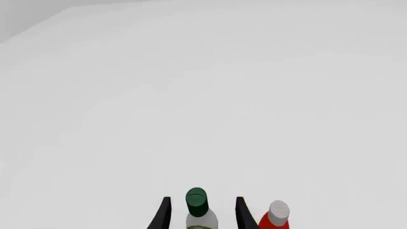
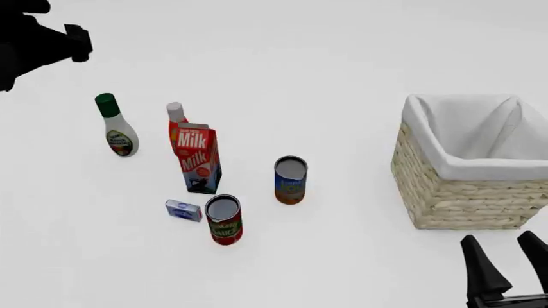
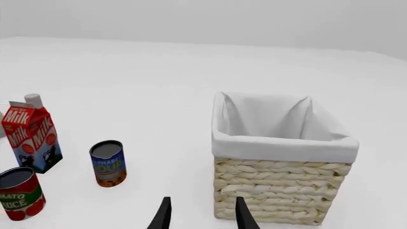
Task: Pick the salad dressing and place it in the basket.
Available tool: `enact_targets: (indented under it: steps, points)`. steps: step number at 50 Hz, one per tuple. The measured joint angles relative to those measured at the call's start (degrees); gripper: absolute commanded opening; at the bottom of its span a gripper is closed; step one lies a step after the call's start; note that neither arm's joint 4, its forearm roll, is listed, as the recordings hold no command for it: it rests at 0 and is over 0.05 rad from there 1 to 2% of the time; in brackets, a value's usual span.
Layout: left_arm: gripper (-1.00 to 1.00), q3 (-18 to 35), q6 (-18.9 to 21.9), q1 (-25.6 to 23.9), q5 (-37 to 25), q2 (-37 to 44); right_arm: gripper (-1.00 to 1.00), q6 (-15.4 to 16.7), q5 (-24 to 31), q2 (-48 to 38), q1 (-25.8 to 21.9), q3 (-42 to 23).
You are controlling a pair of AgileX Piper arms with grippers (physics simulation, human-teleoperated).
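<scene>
Barely started imo: salad dressing [image 1: 198, 210] stands untouched on the table [image 1: 203, 109], still beyond the left tool's [image 1: 199, 214] spread fingers w/ nothing gripped, basket [image 2: 466, 192] well off, just ahead of the idle, open right tool [image 3: 199, 214].

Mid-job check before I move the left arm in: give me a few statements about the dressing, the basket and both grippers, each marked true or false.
1. The salad dressing stands upright on the table. True.
2. The basket already holds the dressing. False: only its white lining shows inside, and the bottle stands far to its left.
3. The left gripper is open, with the green cap still beyond its fingers in the left wrist view. True.
4. The right gripper grips the soup can. False: it is open and holds nothing.
5. The milk carton lies on its side. False: it stands upright.
</scene>
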State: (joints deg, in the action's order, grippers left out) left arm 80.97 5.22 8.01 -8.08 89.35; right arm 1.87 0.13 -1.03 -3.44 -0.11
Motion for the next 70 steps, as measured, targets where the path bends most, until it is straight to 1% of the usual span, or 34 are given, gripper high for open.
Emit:
enact_targets:
  steps: [11,24,31,38,45,51,70]
  points:
    - [1.0,8.5,-1.0,1.1,-3.9,7.5,1.0,-0.2,-0.7,-0.9,-0.5,0.0]
    - [1.0,18.1,-2.0,1.0,-8.9,15.1,1.0,-0.3,-0.5,-0.8,-1.0,0.1]
    - [1.0,22.2,-2.6,1.7,-11.0,18.6,1.0,-0.2,-0.3,-0.5,-1.1,0.0]
    - [1.0,25.3,-3.0,2.3,-12.5,21.4,1.0,-0.1,-0.5,-0.7,-1.2,0.0]
    - [1.0,26.8,-3.5,2.7,-13.1,23.7,1.0,0.0,-0.8,-1.1,-1.5,-0.1]
    - [1.0,27.1,-3.8,2.8,-12.9,25.1,1.0,0.0,-1.0,-1.2,-1.6,-0.1]
    - [1.0,23.8,-5.1,2.1,-9.9,27.8,1.0,0.1,-0.8,-1.1,-2.1,-0.1]
